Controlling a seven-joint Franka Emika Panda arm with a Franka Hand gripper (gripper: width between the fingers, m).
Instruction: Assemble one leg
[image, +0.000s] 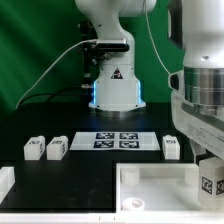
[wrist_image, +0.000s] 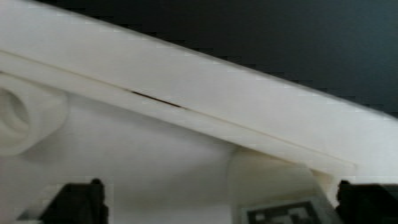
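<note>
The tabletop (image: 150, 190), a rimmed white tray, holds a stubby white tagged leg (image: 211, 181) beneath the gripper (wrist_image: 222, 205), whose fingers stand wide, gripping nothing.

I see a small white tagged leg (image: 211, 180) upright just beneath my gripper (image: 208, 150), over the tabletop (image: 150, 190) corner.
</note>
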